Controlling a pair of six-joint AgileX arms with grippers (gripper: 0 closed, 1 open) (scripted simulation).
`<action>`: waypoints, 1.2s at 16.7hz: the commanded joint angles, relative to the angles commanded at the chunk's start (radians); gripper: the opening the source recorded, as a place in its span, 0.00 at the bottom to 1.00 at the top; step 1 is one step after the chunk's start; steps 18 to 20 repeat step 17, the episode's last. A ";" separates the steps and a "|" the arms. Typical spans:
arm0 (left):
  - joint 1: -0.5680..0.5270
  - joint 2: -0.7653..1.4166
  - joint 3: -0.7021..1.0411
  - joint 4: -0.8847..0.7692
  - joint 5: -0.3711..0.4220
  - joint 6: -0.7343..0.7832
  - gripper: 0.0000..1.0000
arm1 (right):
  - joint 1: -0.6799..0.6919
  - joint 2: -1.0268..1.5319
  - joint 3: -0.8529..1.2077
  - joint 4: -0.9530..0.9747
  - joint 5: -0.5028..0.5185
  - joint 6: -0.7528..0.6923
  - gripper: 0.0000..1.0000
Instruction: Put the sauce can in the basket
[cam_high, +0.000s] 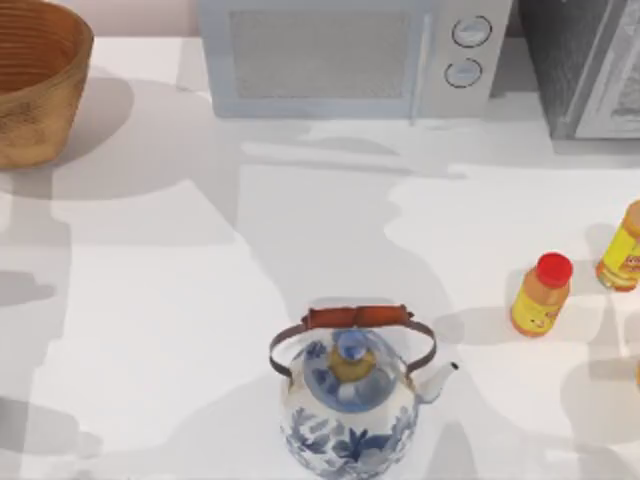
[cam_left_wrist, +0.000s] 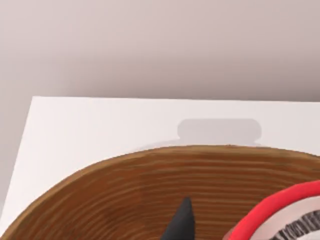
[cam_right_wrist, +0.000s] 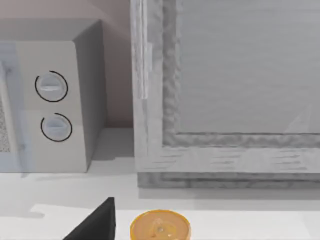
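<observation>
Hovering over the basket (cam_left_wrist: 125, 190), the left claw (cam_left_wrist: 210, 227) is showing one dark fingertip (cam_left_wrist: 181, 222) just beside the red-rimmed top of the sauce can (cam_left_wrist: 287, 212); whether the claw is pinching the can I cannot tell. The can is sitting above the basket's ribbed inner wall. The single basket is standing at the far left corner of the table (cam_high: 180, 300). The right claw is showing one dark finger (cam_right_wrist: 97, 222) near an orange-topped bottle (cam_right_wrist: 160, 227) at the table's right edge; its spread I cannot tell. One microwave (cam_high: 350, 55) is standing along the far edge, one blue-and-white kettle (cam_high: 350, 400) at the near edge, and one yellow bottle with red cap (cam_high: 541, 294) toward the right.
</observation>
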 joint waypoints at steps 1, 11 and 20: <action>0.000 0.000 0.000 0.000 0.000 0.000 0.23 | 0.000 0.000 0.000 0.000 0.000 0.000 1.00; 0.000 0.000 0.000 0.000 0.000 0.000 0.98 | 0.000 0.000 0.000 0.000 0.000 0.000 1.00; 0.000 0.000 0.000 0.000 0.000 0.000 1.00 | 0.000 0.000 0.000 0.000 0.000 0.000 1.00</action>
